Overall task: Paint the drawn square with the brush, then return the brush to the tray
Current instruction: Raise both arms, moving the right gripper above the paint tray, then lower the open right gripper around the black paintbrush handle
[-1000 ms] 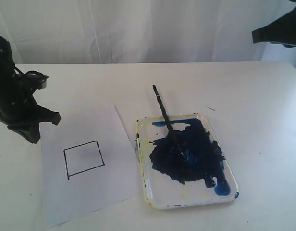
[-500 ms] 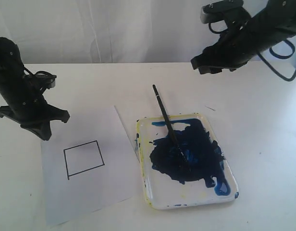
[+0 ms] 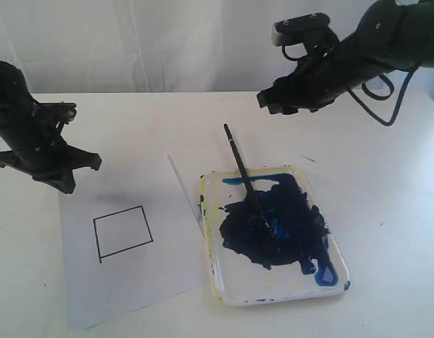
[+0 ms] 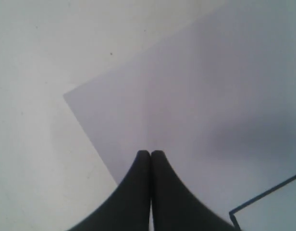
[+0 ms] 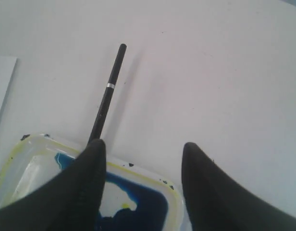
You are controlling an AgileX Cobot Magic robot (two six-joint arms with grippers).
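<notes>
The drawn square (image 3: 123, 232) has a thin black outline and a white inside, and sits on the paper sheet (image 3: 132, 274). The black brush (image 3: 242, 169) lies slanted, its tip in the dark blue blotch (image 3: 280, 225) of the white tray (image 3: 211, 271) and its handle sticking out over the far rim. My right gripper (image 3: 268, 104) hovers open above and behind the handle end. In the right wrist view the gripper (image 5: 143, 144) has its fingers apart over the tray rim (image 5: 148, 174), with the brush (image 5: 108, 91) beside one finger. My left gripper (image 3: 62, 184), also (image 4: 151, 153), is shut and empty over the paper's far left part; a corner of the square (image 4: 282, 207) shows.
The white table (image 3: 372, 176) runs on to the right of the tray and behind it. A white curtain (image 3: 168, 42) closes the back. The paper (image 4: 210, 96) lies askew, its right edge close to the tray's left rim.
My right arm has swung in from the upper right and moved left toward the brush handle. My left arm has shifted slightly right over the paper's far corner. The brush has not moved.
</notes>
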